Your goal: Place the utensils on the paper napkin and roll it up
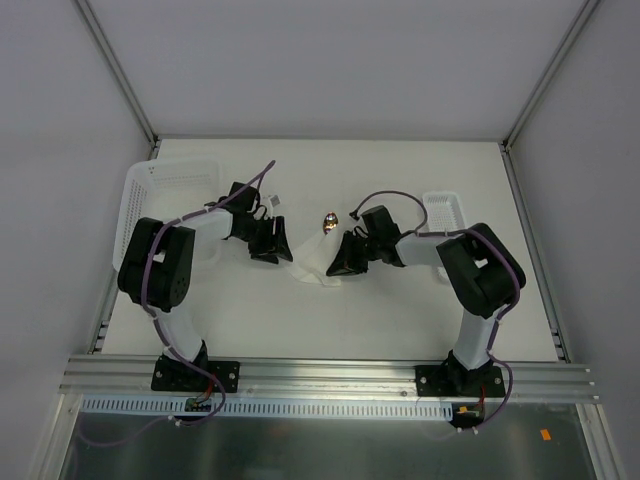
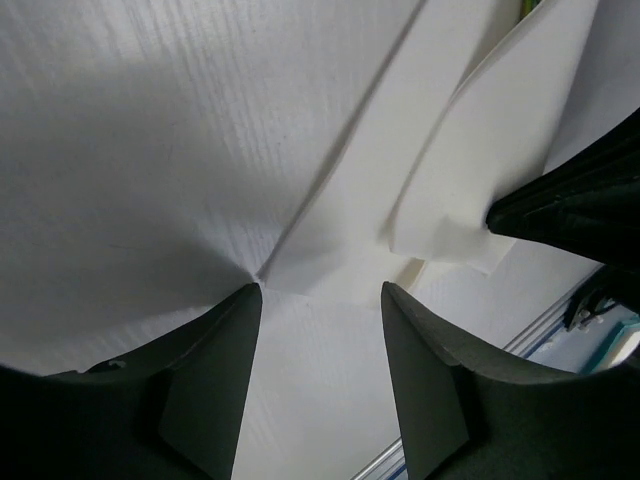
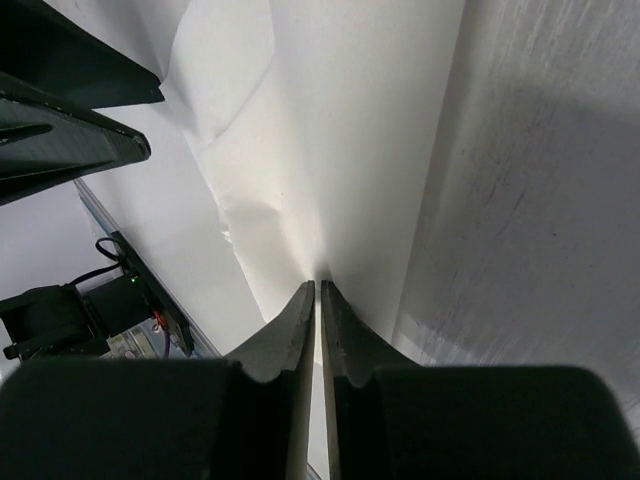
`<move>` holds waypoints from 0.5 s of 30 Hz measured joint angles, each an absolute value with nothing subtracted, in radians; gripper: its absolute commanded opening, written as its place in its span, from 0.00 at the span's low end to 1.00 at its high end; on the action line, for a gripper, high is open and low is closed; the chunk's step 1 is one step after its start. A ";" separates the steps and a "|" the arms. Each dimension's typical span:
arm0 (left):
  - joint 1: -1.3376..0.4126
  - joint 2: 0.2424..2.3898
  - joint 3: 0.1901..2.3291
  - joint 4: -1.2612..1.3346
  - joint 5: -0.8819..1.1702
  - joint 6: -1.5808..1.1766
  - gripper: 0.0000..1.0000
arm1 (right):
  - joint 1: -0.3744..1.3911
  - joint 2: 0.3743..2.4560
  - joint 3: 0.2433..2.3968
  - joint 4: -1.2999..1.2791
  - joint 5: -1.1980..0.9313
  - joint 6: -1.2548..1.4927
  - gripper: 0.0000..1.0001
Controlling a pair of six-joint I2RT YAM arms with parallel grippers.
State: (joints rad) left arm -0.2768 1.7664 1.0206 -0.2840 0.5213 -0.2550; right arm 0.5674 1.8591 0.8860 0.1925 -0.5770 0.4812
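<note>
right jaws pinching napkin (image 3: pixel 340 180) fold, seemingly; left jaws spread, napkin crease at tips

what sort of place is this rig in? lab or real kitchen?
Looks like a lab test cell, not a home: a white table boxed in by plain grey panels on aluminium posts, with a left arm and right arm bolted to an extruded rail at its near edge.

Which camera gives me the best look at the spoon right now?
Top external: the spoon shows its gold bowl, small, at mid-table. Both wrist views show the creased paper napkin, the left with just a sliver of utensil at its top edge, the right with no spoon.
</note>
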 measured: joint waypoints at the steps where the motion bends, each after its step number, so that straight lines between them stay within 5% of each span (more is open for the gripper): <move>1: -0.273 1.787 1.021 -0.291 0.533 -0.260 0.54 | 0.569 1.859 0.894 0.176 -0.571 0.477 0.10; 15: -0.272 1.903 1.068 -0.200 0.712 -0.363 0.53 | 0.581 1.874 0.957 0.062 -0.540 0.451 0.06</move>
